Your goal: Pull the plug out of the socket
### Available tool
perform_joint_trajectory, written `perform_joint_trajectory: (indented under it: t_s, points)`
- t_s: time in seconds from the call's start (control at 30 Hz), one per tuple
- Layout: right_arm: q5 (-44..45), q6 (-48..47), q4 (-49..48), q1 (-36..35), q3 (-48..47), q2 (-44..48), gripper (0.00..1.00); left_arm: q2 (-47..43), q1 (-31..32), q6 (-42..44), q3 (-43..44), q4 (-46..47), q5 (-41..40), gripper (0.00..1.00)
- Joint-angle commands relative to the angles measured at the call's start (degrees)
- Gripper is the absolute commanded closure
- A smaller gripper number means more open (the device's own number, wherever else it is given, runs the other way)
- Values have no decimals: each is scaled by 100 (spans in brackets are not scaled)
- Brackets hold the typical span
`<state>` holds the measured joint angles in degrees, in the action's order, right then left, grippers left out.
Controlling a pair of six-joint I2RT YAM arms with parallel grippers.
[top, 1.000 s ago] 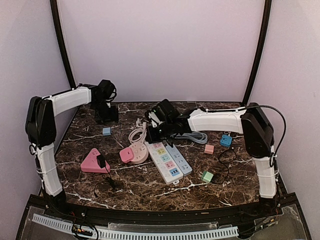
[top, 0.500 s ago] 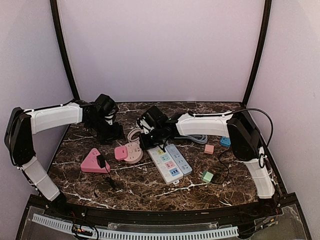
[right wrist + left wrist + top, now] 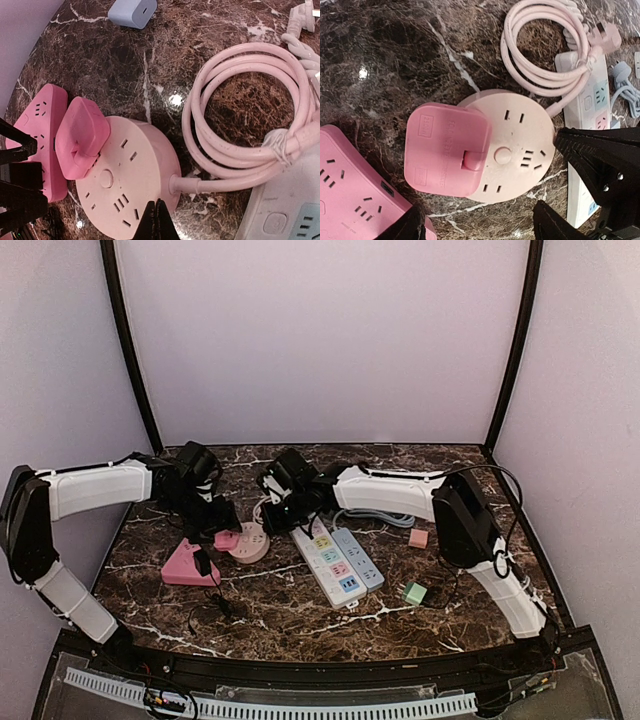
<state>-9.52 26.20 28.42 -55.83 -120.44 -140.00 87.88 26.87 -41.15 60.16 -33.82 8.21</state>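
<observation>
While on socket (image 3: 522, 132), plug (image 3: 445, 145) beside strip (image 3: 347, 177)

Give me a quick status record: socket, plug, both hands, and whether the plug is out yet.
socket: pale pink, round, lying flat, its cord coiled beside it
plug: pink, square, seated in the socket, overhanging its edge
left hand: open, jaws wide, above the plug, not gripping it
right hand: shut, tips at the socket's rim near the cord exit
plug out: no
nearby: pink triangular socket close beside the plug
</observation>
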Motion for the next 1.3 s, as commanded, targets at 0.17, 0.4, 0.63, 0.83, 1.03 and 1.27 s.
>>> perform_joint_trajectory:
  t_s: [0.17, 0.4, 0.63, 0.83, 1.03, 1.27]
  points:
    - [154, -71, 485, 272, -1117, -862, 99, 81, -536, 188, -21, 339, 273, 27]
    - [255, -173, 463, 520, -1250, -943, 98, 144, -798, 416, -51, 457, 476, 26]
    - [436, -365, 572, 538, -952, -748, 97, 342, -878, 537, -214, 632, 664, 27]
    - [600, -372, -86, 508, 474, 76, 83, 422, -894, 550, -439, 1074, 1033, 27]
    - [735, -385, -462, 494, 1323, 699, 68, 549, -891, 556, -527, 1495, 1470, 28]
    - [561, -261, -715, 426, 1725, 1108, 68, 835, -890, 676, -308, 1651, 1583, 41]
